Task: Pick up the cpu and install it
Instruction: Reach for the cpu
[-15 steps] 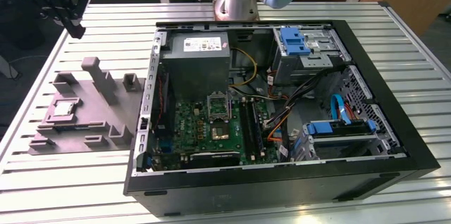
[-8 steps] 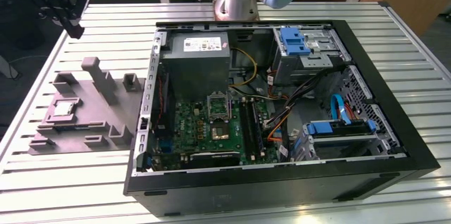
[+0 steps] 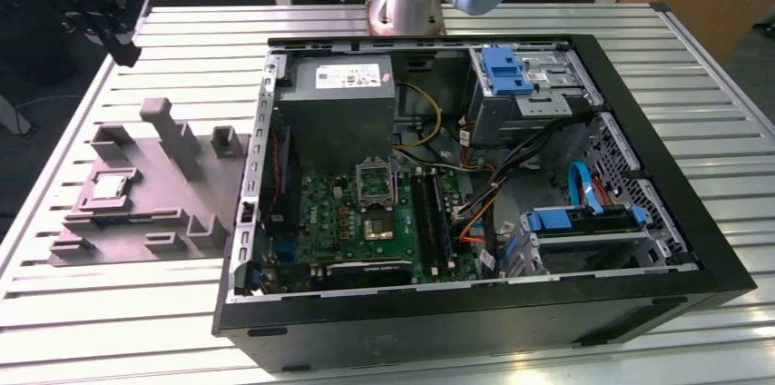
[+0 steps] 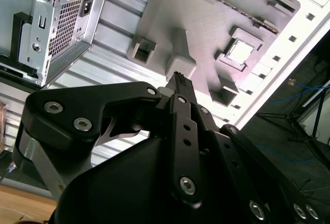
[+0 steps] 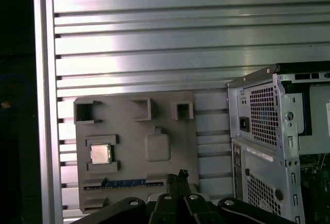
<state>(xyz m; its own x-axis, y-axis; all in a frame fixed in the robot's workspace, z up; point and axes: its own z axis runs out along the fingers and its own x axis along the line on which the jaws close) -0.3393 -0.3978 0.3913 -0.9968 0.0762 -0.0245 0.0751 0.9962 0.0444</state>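
The cpu (image 3: pixel 109 187) is a small silver square lying flat in a recess of the grey fixture plate (image 3: pixel 170 212), on the table at the exterior view's left. Both wrist views look down on it: the cpu (image 5: pixel 100 154) in the first, the cpu (image 4: pixel 240 52) in the second. My gripper (image 3: pixel 122 51) hangs high above the fixture plate. Its black fingertips (image 4: pixel 178 77) stand together, shut on nothing; the gripper (image 5: pixel 181 174) also shows in the first wrist view. The socket (image 3: pixel 379 222) lies uncovered on the green board inside the case.
The open black computer case (image 3: pixel 678 249) takes up the middle and the exterior view's right, with a grey power-supply box (image 3: pixel 345 103), memory sticks (image 3: pixel 430 212) and loose cables inside. The fixture plate (image 5: pixel 170 131) has raised posts and a blue strip (image 5: pixel 131 183). The slatted metal table (image 3: pixel 145 312) ends just left of the plate.
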